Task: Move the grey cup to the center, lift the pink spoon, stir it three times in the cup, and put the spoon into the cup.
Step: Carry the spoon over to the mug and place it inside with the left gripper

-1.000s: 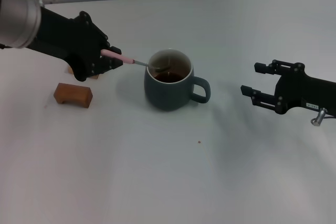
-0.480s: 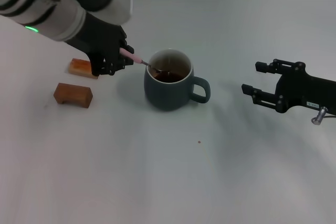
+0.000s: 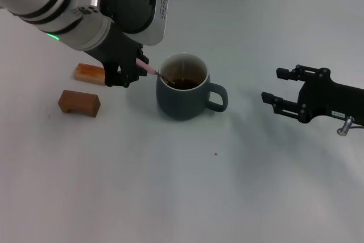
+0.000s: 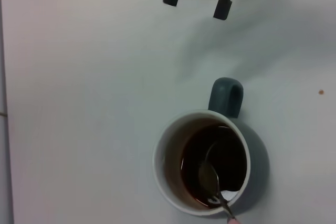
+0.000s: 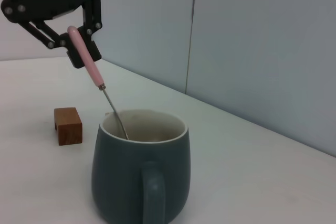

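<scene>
Left hand (image 3: 136, 68) swung closer, pink spoon (image 3: 149, 69) steeper in grey cup (image 3: 183, 88).

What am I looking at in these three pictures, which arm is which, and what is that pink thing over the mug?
This is a two-armed robot seen by three cameras: one on its head looking down, one on each wrist. In the head view, the left gripper is shut on the slim pink-handled metal spoon, whose bowl dips into dark liquid in the rounded blue-grey ceramic mug. The left wrist camera looks straight down into that mug. The right wrist camera sees it from the side. The right gripper waits open and empty off to the mug's handle side. Two small brown blocks lie on the white table.
</scene>
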Controlling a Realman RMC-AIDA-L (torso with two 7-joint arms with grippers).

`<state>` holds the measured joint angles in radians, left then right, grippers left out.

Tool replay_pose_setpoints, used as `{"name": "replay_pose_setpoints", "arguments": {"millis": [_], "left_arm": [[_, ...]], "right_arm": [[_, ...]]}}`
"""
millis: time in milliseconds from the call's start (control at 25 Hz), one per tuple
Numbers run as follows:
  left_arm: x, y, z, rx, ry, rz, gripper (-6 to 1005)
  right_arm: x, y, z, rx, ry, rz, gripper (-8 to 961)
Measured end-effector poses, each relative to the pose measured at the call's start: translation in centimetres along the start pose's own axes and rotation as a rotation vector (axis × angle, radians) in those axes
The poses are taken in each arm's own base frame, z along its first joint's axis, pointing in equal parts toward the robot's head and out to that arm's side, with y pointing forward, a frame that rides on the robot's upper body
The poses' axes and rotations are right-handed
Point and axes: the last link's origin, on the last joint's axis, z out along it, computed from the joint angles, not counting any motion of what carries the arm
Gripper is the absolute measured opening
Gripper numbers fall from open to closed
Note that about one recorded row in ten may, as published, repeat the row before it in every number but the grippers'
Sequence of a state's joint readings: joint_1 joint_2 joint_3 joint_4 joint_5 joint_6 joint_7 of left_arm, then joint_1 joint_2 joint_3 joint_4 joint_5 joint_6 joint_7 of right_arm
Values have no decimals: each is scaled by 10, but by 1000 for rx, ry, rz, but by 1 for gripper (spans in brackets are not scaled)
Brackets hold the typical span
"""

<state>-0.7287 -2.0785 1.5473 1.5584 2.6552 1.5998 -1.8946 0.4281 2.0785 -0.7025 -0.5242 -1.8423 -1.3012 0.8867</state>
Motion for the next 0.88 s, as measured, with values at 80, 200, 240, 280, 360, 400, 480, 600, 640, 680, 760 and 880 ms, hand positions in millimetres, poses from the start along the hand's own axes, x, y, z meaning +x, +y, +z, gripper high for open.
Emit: {"name": "replay_pose_setpoints", "arguments": {"millis": [80, 200, 240, 280, 360, 400, 480, 600, 640, 680, 760, 880], "left_arm": [[1, 1, 0, -6, 0, 6, 191], [5, 3, 2, -14, -1, 23, 194], [7, 4, 3, -17, 3, 29, 195], [9, 4, 3, -19, 9, 34, 195], [12, 4, 3, -20, 19, 40, 197], [13, 3, 3, -16, 25, 43, 198], [17, 1, 5, 0, 35, 50, 199], [20, -1, 10, 11, 36, 57, 201], [21, -3, 14, 18, 31, 57, 202], [21, -3, 14, 18, 31, 57, 203], [19, -5, 17, 21, 20, 53, 205], [15, -8, 18, 25, 2, 41, 207]], "right_arm": [[0, 0, 0, 0, 0, 1, 643], [0, 0, 0, 0, 1, 1, 643], [0, 0, 0, 0, 1, 1, 643], [0, 0, 0, 0, 1, 2, 643], [0, 0, 0, 0, 1, 2, 643], [0, 0, 0, 0, 1, 2, 643], [0, 0, 0, -1, 0, 2, 643], [0, 1, 1, -2, -1, 3, 643], [0, 1, 1, -2, -1, 3, 643], [0, 1, 1, -3, -1, 3, 643], [0, 1, 1, -3, -2, 2, 643], [0, 1, 1, -3, -2, 3, 643]]}}
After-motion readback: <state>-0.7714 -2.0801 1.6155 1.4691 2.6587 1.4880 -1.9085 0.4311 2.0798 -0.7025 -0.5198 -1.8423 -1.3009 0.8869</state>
